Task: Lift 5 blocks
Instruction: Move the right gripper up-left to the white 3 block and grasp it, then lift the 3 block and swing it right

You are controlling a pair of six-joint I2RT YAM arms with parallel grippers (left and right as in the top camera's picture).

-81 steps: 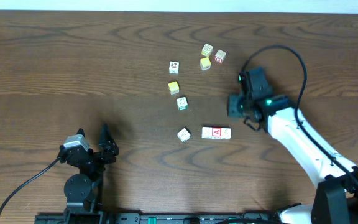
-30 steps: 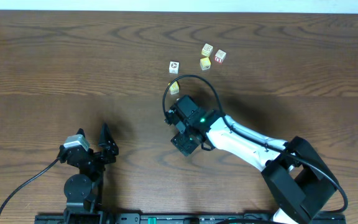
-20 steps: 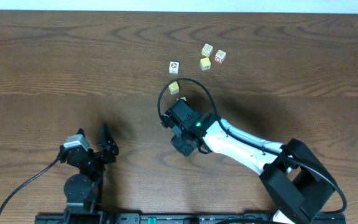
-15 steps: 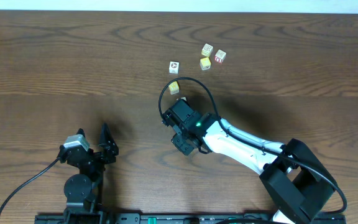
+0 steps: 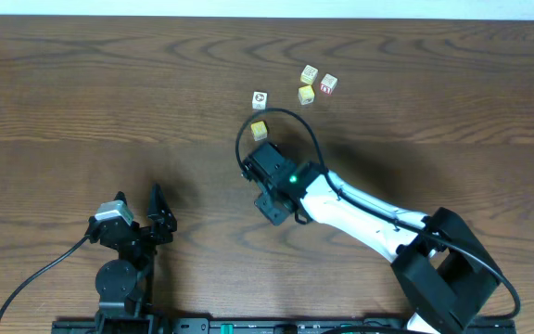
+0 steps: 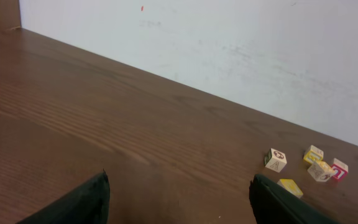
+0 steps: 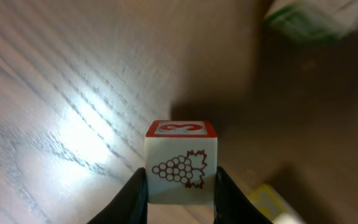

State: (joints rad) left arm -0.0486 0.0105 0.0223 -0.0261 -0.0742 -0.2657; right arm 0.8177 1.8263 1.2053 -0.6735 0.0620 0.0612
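1. Found the right gripper (image 7: 180, 182) closed on the grape block (image 7: 180, 158), with one finger (image 7: 135, 196) against each side face.
2. Read a red grape cluster on the white near face and a red-framed figure on the top face.
3. Could not tell whether the grape block rested on the table (image 7: 73, 93) or hung clear of it.
4. Placed the same gripper near the table centre in the overhead view, with the grape block hidden beneath it.
5. Noted the green-trimmed block (image 7: 309, 18), blurred, at the upper right of the right wrist view, apart from the grape block.
6. Counted three more blocks toward the far edge: the white block (image 5: 260, 99) alone, then the cream block (image 5: 310, 74) and the red-faced block (image 5: 328, 84) close together.
7. Logged one yellow cube (image 5: 306, 94) just beside that pair and a second yellow cube (image 5: 259, 130) just beyond the right arm (image 5: 360, 209).
8. Found the left gripper (image 5: 161, 213) spread wide, holding nothing, at the near left, well apart from every block.
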